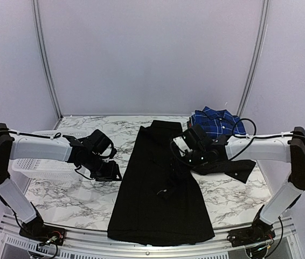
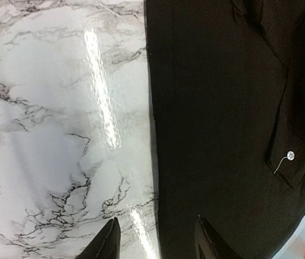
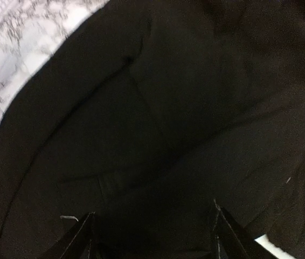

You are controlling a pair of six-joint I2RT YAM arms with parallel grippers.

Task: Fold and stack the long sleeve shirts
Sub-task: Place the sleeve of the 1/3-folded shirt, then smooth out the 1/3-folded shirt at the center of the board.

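The left end effector [image 2: 155,240] is partly open. Its two dark fingers [image 2: 108,244] stand apart with nothing between them. One finger hangs over bare marble and the other over black cloth, so the long edge of the black shirt [image 2: 222,135] runs straight through the gap. Whether either tip touches the surface cannot be told.

The right end effector [image 3: 153,233] is spread wider and also holds nothing. Black fabric fills almost all of the right wrist view below and ahead of it, with soft creases and a folded seam. It is not clear whether the tips touch the cloth.

The black shirt [image 1: 158,199] is spread lengthwise on the bench [image 1: 66,199], narrow at the far end and flaring to a broad hem at the near edge. It lies just inward of the left end effector [image 1: 109,171] and directly under the right end effector [image 1: 182,154]. A small white button [image 2: 290,155] shows on a cuff folded over the body, ahead of the left fingers. One sleeve [image 1: 240,170] trails outward from the right end effector, passing beneath that arm.

Beyond the right end effector, at the bench's far corner, sits a bunched blue plaid shirt [image 1: 217,121]. Outward of the left end effector, beneath its arm, is a white mesh basket [image 1: 36,168].
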